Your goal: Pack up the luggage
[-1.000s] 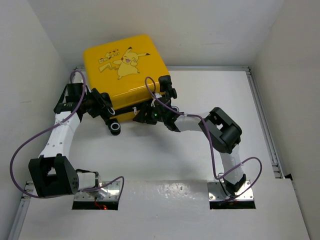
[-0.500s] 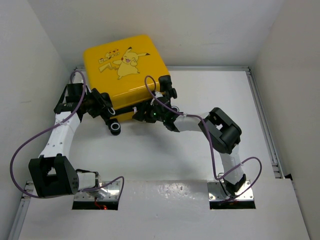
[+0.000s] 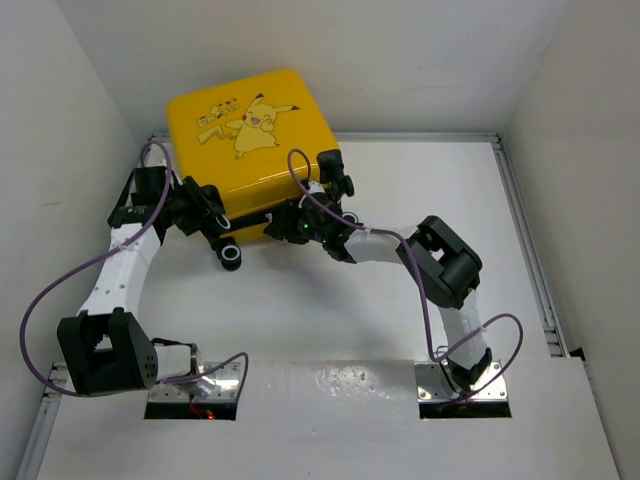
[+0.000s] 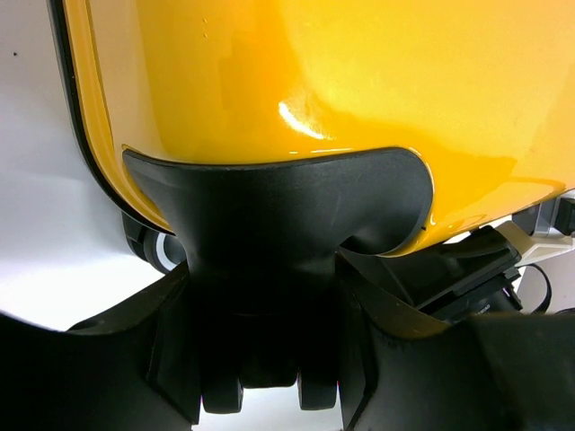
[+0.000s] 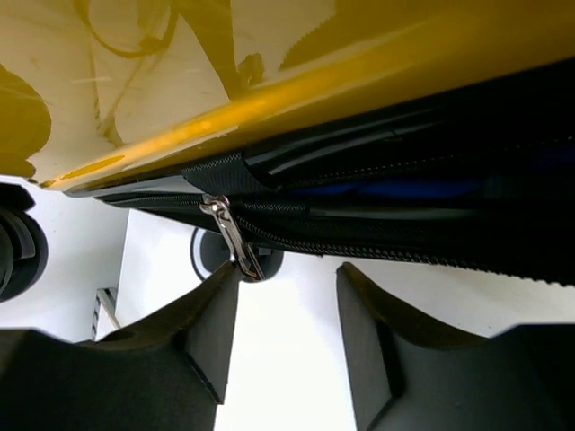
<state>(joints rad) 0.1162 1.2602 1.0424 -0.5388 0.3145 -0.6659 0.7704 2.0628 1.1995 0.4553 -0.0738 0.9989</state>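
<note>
The luggage (image 3: 250, 140) is a yellow hard-shell case with a Pikachu print, lying closed at the back left. My left gripper (image 3: 208, 218) is at its near left corner. In the left wrist view that gripper (image 4: 260, 301) is shut on the black wheel mount (image 4: 269, 206), with the twin wheel between the fingers. My right gripper (image 3: 287, 226) is at the case's front edge. In the right wrist view it (image 5: 287, 269) stands open under the black zip line (image 5: 386, 235). The metal zip pull (image 5: 232, 235) hangs against the left fingertip (image 5: 225, 278).
Another black wheel (image 3: 232, 256) sticks out in front of the case, and one more (image 3: 345, 185) is at its right corner. White walls close in on the left, back and right. A metal rail (image 3: 525, 240) runs along the table's right side. Purple cables loop over both arms.
My right gripper has stayed at the case's front edge, and its jaws have narrowed slightly. The left arm and the luggage have stayed put.
</note>
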